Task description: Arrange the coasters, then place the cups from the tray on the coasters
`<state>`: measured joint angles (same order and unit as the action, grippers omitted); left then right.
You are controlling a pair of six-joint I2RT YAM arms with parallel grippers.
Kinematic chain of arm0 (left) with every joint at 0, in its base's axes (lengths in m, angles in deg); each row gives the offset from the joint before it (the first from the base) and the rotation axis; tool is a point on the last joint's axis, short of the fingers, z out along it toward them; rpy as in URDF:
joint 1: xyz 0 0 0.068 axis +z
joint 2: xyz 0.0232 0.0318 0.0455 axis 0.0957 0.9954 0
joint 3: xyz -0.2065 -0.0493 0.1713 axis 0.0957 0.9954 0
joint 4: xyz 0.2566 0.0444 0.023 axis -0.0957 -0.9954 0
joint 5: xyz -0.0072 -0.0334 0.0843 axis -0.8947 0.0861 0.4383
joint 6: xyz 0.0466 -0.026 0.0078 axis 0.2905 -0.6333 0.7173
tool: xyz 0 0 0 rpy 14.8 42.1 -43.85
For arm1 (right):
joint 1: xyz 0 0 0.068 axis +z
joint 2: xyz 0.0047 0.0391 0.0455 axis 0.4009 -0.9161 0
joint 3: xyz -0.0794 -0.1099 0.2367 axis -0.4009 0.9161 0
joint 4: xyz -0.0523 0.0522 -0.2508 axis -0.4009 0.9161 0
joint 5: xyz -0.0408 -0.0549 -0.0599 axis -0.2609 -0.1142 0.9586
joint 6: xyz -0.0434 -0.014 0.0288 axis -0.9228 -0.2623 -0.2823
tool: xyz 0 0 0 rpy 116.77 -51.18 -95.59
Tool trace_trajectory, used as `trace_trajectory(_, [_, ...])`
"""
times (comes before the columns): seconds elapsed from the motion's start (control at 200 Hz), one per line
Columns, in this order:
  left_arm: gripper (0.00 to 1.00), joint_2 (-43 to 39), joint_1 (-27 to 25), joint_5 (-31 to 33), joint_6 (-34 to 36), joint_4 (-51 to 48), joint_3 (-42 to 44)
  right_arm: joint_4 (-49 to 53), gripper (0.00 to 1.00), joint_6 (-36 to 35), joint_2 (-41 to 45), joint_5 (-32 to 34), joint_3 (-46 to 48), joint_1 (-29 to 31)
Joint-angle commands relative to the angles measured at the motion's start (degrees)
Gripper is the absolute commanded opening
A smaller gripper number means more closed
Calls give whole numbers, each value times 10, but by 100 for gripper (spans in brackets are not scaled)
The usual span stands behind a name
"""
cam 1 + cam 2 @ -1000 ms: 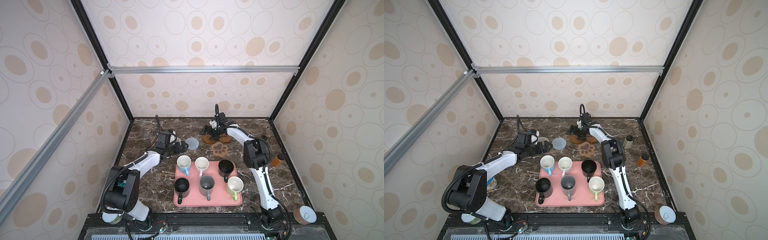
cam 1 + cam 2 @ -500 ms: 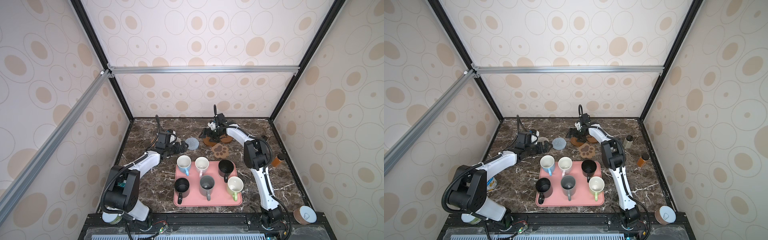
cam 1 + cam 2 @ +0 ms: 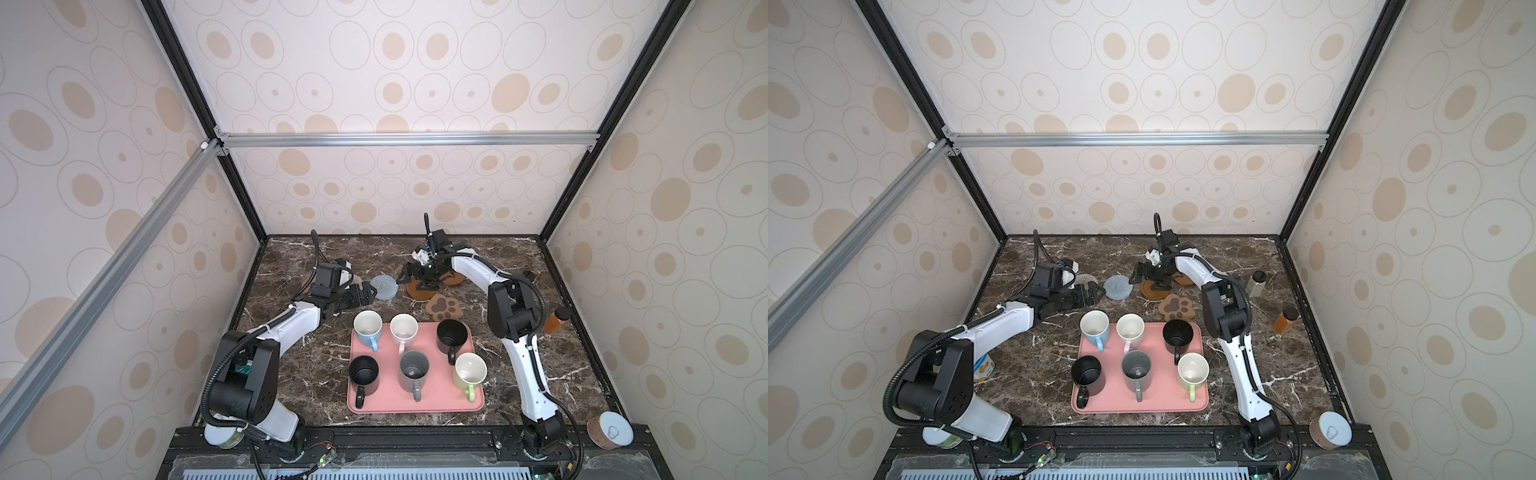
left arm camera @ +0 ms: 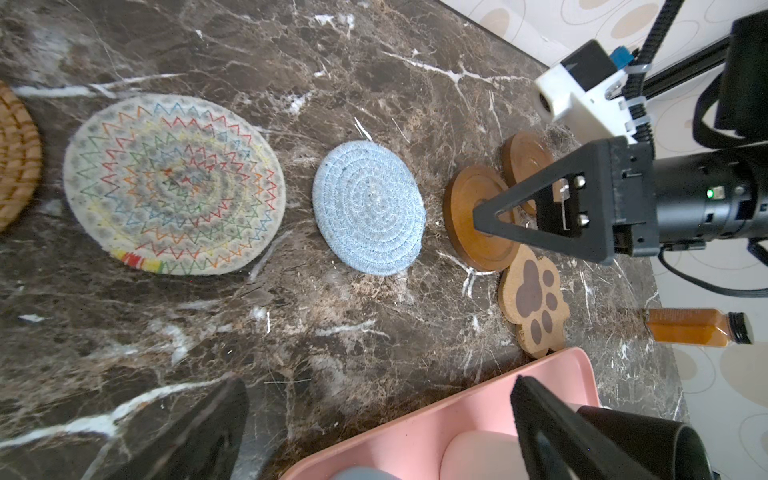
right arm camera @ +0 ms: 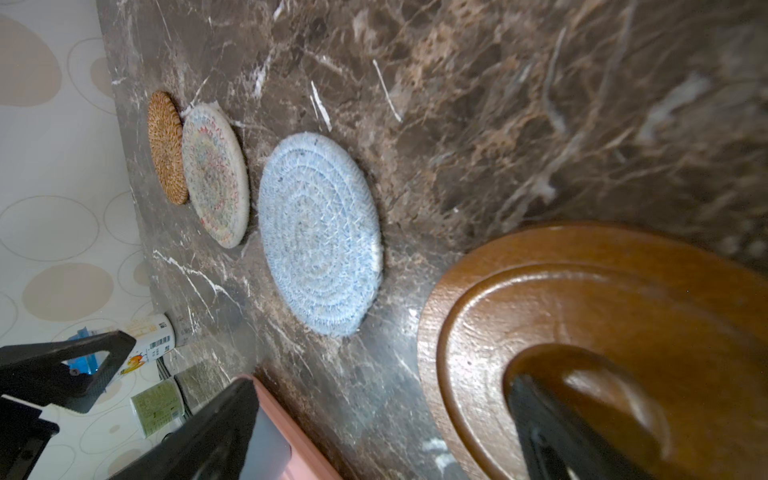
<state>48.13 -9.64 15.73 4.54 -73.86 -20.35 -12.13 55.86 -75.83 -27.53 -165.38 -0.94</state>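
**Both sets of fingers wide open, all six cups on the tray**

The right fingers [image 5: 548, 428] are spread wide and hold nothing. One tip is down at the middle of a wooden disc [image 4: 461, 199]; I cannot tell whether it presses on the wood. That disc lies on the worktop [image 3: 316, 374] beyond the far edge of the tray [image 3: 415, 405], toward its right end. A second wooden disc [image 4: 523, 153] lies farther from the tray, its rim meeting the first. The paw-shaped coaster [image 3: 444, 307] sits between the first disc and the tray, just beside the tray's far right corner.

The left fingers [image 4: 557, 432] are also fully apart and empty, low over the worktop off the tray's far left corner.

The grey-blue coaster [image 3: 383, 286] lies beyond the left part of the tray's far edge, apart from the discs. The cream coaster [image 4: 174, 185] lies past the far left corner, with the rattan coaster [image 4: 16, 166] just beside it, farther out.

All the cups stand upright on the tray in two rows. The far row is the light blue cup [image 3: 368, 326], pink cup [image 3: 404, 328] and a black cup [image 3: 451, 334]. The near row is another black cup [image 3: 364, 372], the grey cup [image 3: 413, 368] and the green cup [image 3: 469, 370].

An amber bottle [image 3: 555, 322] stands off the tray's right side.
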Motion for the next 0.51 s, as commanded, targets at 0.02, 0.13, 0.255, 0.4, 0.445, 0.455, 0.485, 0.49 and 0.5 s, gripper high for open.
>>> trace_trajectory(0.02, [100, -3, 3, 5, -8, 4, -6, 39, 99, 4, -15, -28, 12, 15])
trace_trajectory(0.13, [100, -4, 3, 4, -8, 1, -10, 19, 99, 24, -22, -27, 11, 16])
trace_trajectory(0.255, [100, -3, 3, 6, -1, -7, -16, 12, 99, 37, -37, -17, -3, 16])
trace_trajectory(0.4, [100, -3, 3, 9, 3, -14, -22, 19, 99, 39, -46, 14, -15, 15])
trace_trajectory(0.445, [100, -3, 4, 10, 4, -17, -24, 17, 99, 41, -46, 27, -12, 14])
trace_trajectory(0.455, [100, -3, 3, 11, 5, -18, -24, 17, 99, 42, -46, 29, -11, 14])
trace_trajectory(0.485, [100, -3, 3, 12, 6, -20, -25, 14, 99, 45, -46, 32, -9, 12])
trace_trajectory(0.49, [100, -3, 2, 12, 6, -21, -25, 13, 99, 47, -46, 33, -8, 12])
trace_trajectory(0.5, [100, -4, 3, 13, 6, -20, -25, 13, 99, 47, -46, 33, -7, 11])
